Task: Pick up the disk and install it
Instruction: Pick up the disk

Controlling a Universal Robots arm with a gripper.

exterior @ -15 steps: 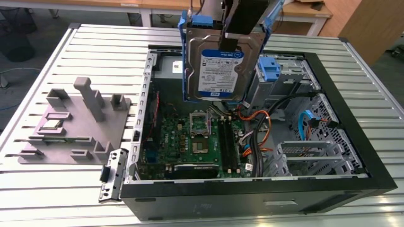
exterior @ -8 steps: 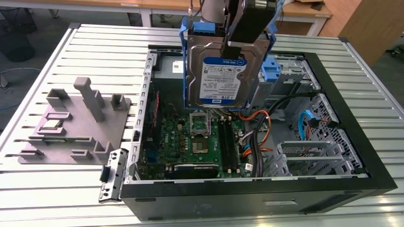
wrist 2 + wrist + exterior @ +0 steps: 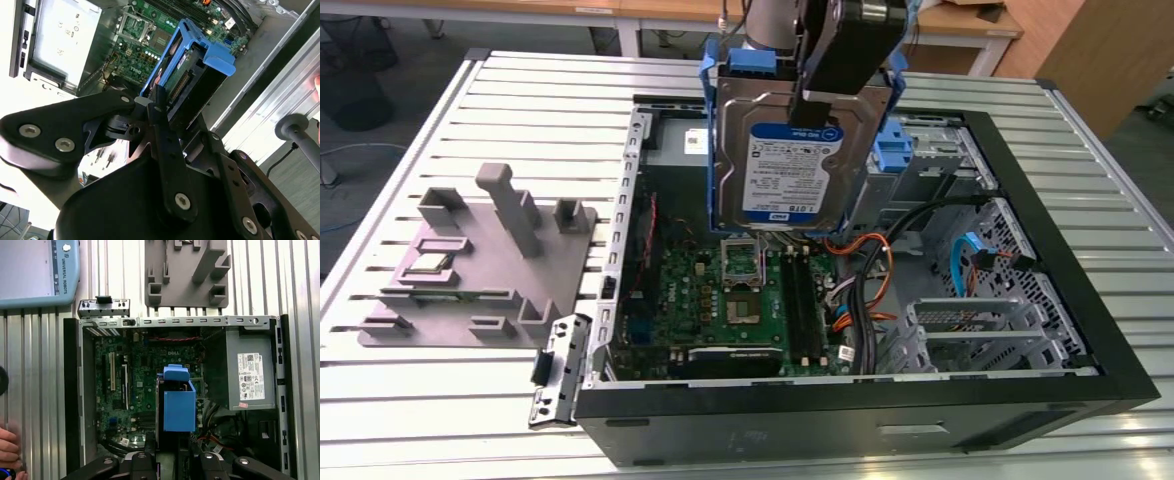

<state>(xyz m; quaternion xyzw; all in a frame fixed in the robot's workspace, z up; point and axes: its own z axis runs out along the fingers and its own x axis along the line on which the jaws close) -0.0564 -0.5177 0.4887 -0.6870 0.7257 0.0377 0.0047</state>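
Note:
The disk (image 3: 781,165), a silver hard drive with a white-and-blue label and blue side rails, hangs upright above the open computer case (image 3: 854,405). My gripper (image 3: 811,108) is shut on the disk's upper part, one black finger (image 3: 834,70) lying across its labelled face. Below the disk lies the green motherboard (image 3: 720,300). In the second wrist view the disk (image 3: 192,75) stands out past the gripper (image 3: 156,102), edge-on, over the case interior. The first wrist view looks straight down on the disk's blue rail (image 3: 179,407), over the motherboard (image 3: 135,385).
A grey fixture plate (image 3: 480,270) with upright posts lies on the slatted table at the exterior view's left. Inside the case are the grey power supply box (image 3: 247,375), an upright blue latch piece (image 3: 891,150) and cable bundles (image 3: 881,270). A person's hand (image 3: 7,445) is beside the case.

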